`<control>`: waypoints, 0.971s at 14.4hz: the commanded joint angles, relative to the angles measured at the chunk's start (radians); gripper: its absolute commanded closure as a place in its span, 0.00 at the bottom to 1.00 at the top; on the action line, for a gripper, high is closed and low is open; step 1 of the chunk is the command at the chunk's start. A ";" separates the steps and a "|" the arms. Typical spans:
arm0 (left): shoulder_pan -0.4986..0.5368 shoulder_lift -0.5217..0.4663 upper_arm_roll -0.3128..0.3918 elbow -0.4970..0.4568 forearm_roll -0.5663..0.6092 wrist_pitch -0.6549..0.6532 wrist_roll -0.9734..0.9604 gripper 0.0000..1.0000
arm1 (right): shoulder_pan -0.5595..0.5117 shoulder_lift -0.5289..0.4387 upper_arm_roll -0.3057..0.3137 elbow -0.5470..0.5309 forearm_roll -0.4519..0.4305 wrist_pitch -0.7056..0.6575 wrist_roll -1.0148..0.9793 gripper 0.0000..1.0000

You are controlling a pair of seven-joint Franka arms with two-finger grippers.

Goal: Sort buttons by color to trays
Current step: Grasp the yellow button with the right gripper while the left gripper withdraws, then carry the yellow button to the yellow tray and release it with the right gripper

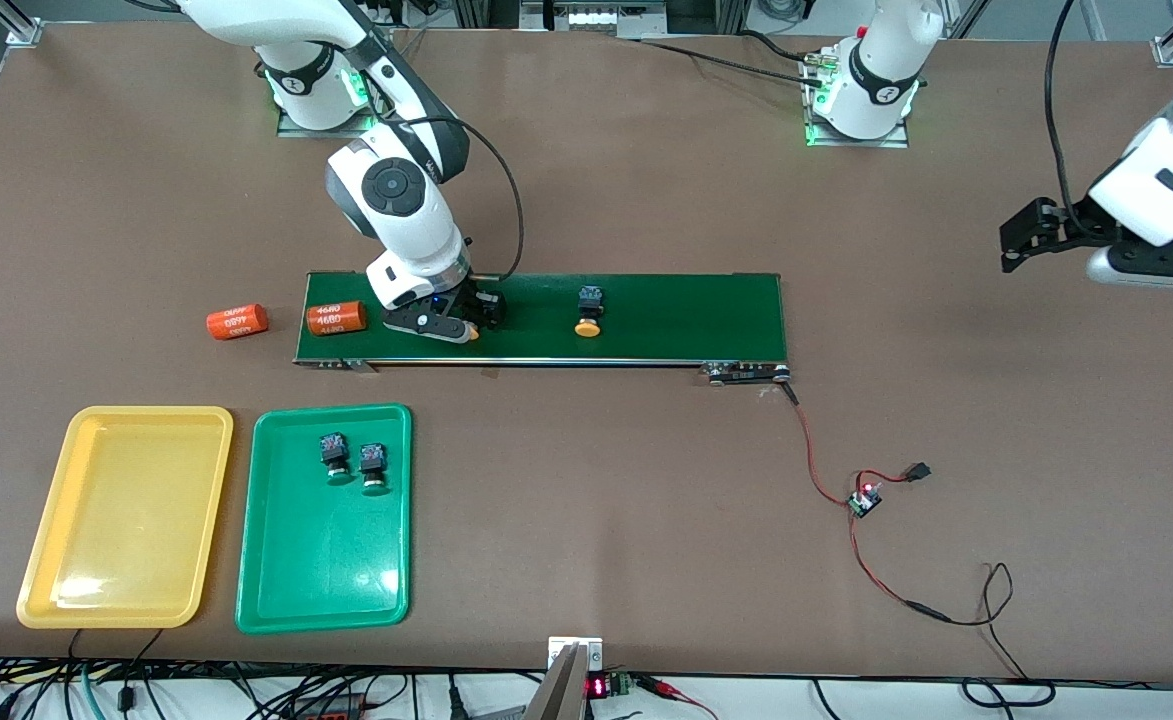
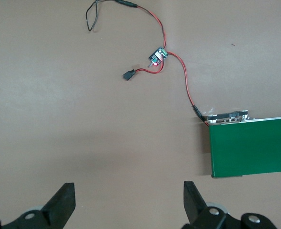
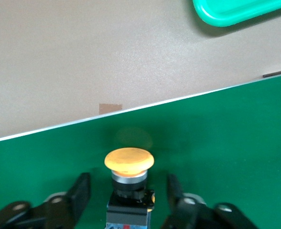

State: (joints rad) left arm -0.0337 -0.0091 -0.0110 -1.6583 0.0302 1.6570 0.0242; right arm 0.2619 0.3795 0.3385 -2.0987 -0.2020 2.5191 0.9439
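Readable print: we see "4680" in white, twice, on the orange cylinder lying at the belt's right-arm end; the second orange cylinder on the bare table just off that end carries similar white print, upside down to us, not safely legible. Red digits glow on a small display at the table edge nearest the front camera; we can't read them.

Right gripper is down on the dark-green belt, fingers straddling a yellow-orange button. In the right wrist view a gap shows each side of the black body, so no grasp yet, fingers apart. The front view hides nearly all of that button under the gripper; only a sliver of cap peeks out.

Second yellow-orange button lies on the belt, mid-length, cap toward the front camera.

Two green buttons lie side by side in the green tray. Their caps blend with the tray. The yellow tray lies beside it, at the right arm's end.

Left gripper waits over bare table off the belt's left-arm end, fingers spread wide, holding nothing. Its arm is cut off by the frame edge. A small circuit board with red-black wires lies near the belt's motor end.
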 commanded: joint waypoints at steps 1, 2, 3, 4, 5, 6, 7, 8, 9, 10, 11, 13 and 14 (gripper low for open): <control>0.000 -0.016 0.013 0.024 -0.029 -0.095 0.019 0.00 | 0.002 0.015 -0.012 0.013 -0.019 0.001 -0.030 0.65; 0.000 -0.011 0.005 0.037 -0.027 -0.117 0.019 0.00 | 0.002 0.015 -0.012 0.012 -0.019 0.000 -0.031 0.74; -0.003 -0.009 0.002 0.038 -0.027 -0.115 0.014 0.00 | 0.002 0.015 -0.012 0.012 -0.019 -0.002 -0.031 0.81; -0.003 -0.008 0.002 0.041 -0.027 -0.114 0.014 0.00 | 0.000 0.015 -0.013 0.012 -0.019 -0.003 -0.031 0.87; -0.003 -0.006 0.002 0.045 -0.029 -0.115 0.014 0.00 | 0.000 0.013 -0.015 0.014 -0.019 -0.006 -0.045 0.93; -0.003 -0.006 0.002 0.045 -0.029 -0.123 0.014 0.00 | -0.001 0.003 -0.025 0.023 -0.017 -0.010 -0.075 0.94; -0.005 -0.005 0.000 0.045 -0.029 -0.121 0.011 0.00 | -0.004 -0.014 -0.039 0.041 -0.017 -0.037 -0.100 0.94; -0.008 -0.003 0.000 0.046 -0.029 -0.117 0.008 0.00 | -0.012 -0.028 -0.044 0.077 -0.017 -0.093 -0.140 0.94; -0.012 -0.003 0.000 0.048 -0.026 -0.115 0.008 0.00 | -0.027 -0.031 -0.052 0.122 -0.010 -0.159 -0.202 0.94; -0.014 0.001 0.000 0.049 -0.018 -0.115 0.008 0.00 | -0.044 -0.034 -0.056 0.178 -0.007 -0.236 -0.277 0.94; -0.014 0.004 0.000 0.058 -0.019 -0.115 0.008 0.00 | -0.070 -0.036 -0.061 0.230 -0.002 -0.299 -0.351 0.94; -0.014 0.004 0.000 0.068 -0.021 -0.118 0.013 0.00 | -0.122 -0.036 -0.082 0.299 -0.002 -0.367 -0.471 0.94; -0.014 0.006 0.000 0.069 -0.022 -0.120 0.013 0.00 | -0.150 -0.036 -0.093 0.311 0.000 -0.368 -0.531 0.94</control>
State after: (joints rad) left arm -0.0415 -0.0126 -0.0134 -1.6206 0.0162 1.5584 0.0257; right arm 0.1634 0.3354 0.2536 -1.8362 -0.2056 2.1912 0.5250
